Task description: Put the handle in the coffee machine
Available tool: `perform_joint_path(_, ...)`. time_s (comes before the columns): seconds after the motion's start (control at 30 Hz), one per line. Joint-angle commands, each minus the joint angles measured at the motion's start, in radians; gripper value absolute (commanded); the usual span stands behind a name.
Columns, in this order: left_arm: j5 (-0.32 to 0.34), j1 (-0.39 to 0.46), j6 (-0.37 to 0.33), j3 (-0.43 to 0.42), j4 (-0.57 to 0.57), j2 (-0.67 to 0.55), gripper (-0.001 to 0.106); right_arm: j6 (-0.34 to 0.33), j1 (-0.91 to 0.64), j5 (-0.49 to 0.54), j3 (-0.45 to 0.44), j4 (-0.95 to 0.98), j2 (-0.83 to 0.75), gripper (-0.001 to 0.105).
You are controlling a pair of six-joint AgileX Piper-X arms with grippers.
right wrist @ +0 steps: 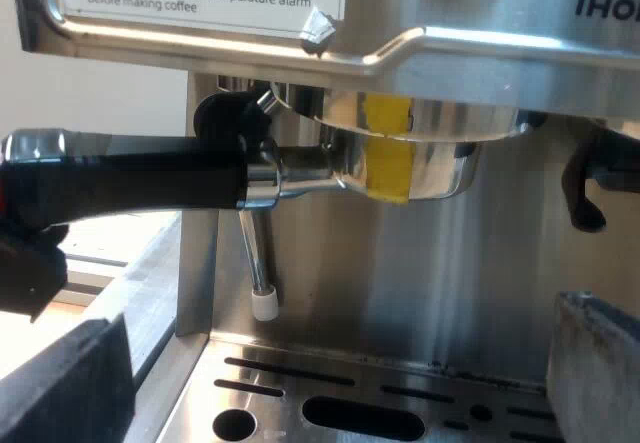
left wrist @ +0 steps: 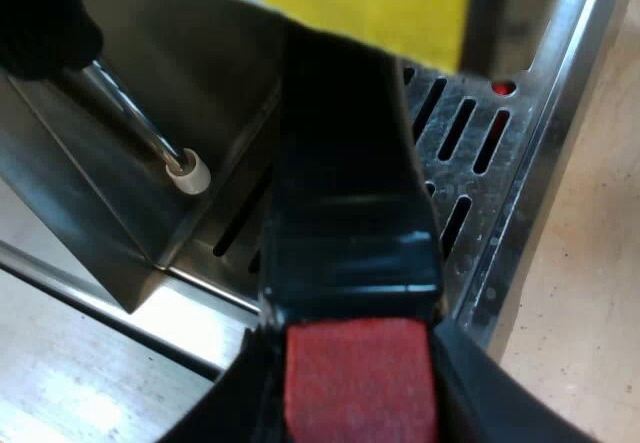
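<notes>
The left gripper (left wrist: pixel 360 388) pinches the red end of the handle (left wrist: pixel 345 213), its fingers pressed against both sides. The holder (right wrist: pixel 400 168) sits up under the brew head of the espresso machine (right wrist: pixel 500 53), with the handle running out toward nine o'clock. This looks like the seating step. The next move probably calls for a swing toward six o'clock to lock it, with upward pressure kept on. The right gripper (right wrist: pixel 340 363) hangs spread before the drip tray (right wrist: pixel 300 388). A pale wooden surface (left wrist: pixel 600 283) borders the tray, and a pale wall (right wrist: pixel 100 93) lies beyond.

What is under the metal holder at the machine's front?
The slotted drip tray lies below the metal holder, with a gap between. The steam wand hangs beside it. In the left wrist view the handle covers part of the tray.
</notes>
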Motion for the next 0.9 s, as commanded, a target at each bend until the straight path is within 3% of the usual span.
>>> perform_joint_path(0.03,0.085,-0.004,-0.027,-0.047,0.008,-0.006,0.0,-0.008,-0.004,0.001,0.0,-0.008,-0.002,0.084)
perform_joint_path(0.3,0.111,-0.004,0.036,-0.08,0.104,-0.006,0.0,-0.005,-0.004,0.001,0.0,-0.008,-0.002,0.084)
perform_joint_path(0.37,0.117,0.005,0.101,-0.08,0.159,-0.006,0.0,-0.005,-0.004,0.001,0.0,-0.008,-0.002,0.084)
perform_joint_path(0.67,0.154,0.07,0.11,-0.088,0.118,-0.008,0.0,-0.005,-0.004,0.001,0.0,-0.008,-0.002,0.084)
perform_joint_path(0.9,0.192,0.073,0.086,-0.099,0.127,-0.008,0.0,-0.005,-0.007,0.001,0.0,-0.008,-0.002,0.084)
